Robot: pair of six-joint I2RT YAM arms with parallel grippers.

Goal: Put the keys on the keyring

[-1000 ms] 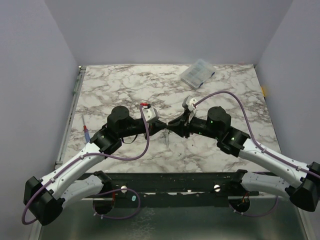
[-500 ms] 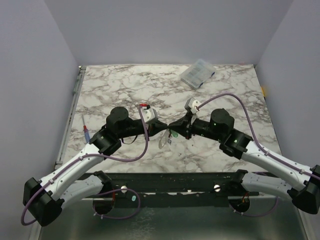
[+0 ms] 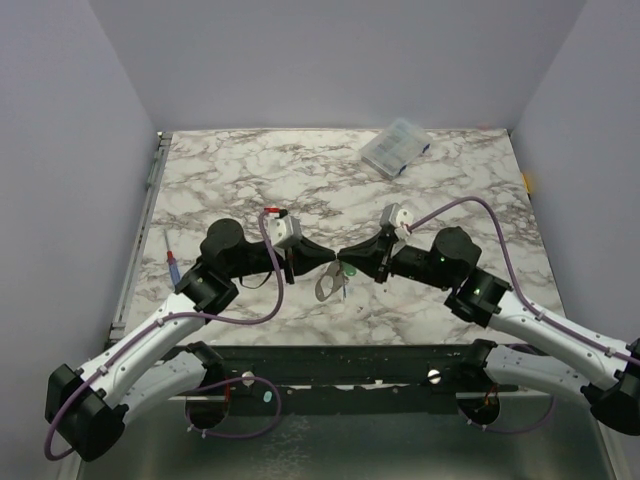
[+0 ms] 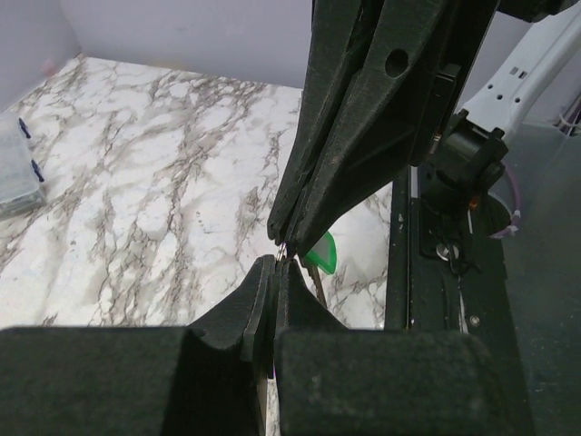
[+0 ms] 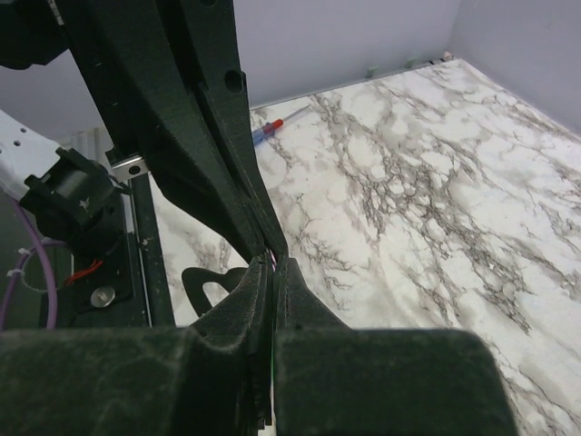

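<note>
- The marbled table (image 3: 230,170) carries it all, and both arms reach in over its near middle.
- The left end effector (image 3: 328,266) has its fingers pressed tight together.
- The right end effector (image 3: 347,265) is squeezed closed too, meeting it tip to tip.
- The keyring (image 3: 327,288) dangles just beneath that meeting point; which tip grips it cannot be told.
- The green-headed key (image 4: 321,252) sits just beside the right tip.

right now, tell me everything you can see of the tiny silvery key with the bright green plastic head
Of the key with the green head only that head shows clearly: a small, bright, rounded plastic tab. It sits right beside the spot where the left gripper and right gripper meet tip to tip, over the marble table, next to the pale silvery keyring loop. What holds it cannot be told.
</note>
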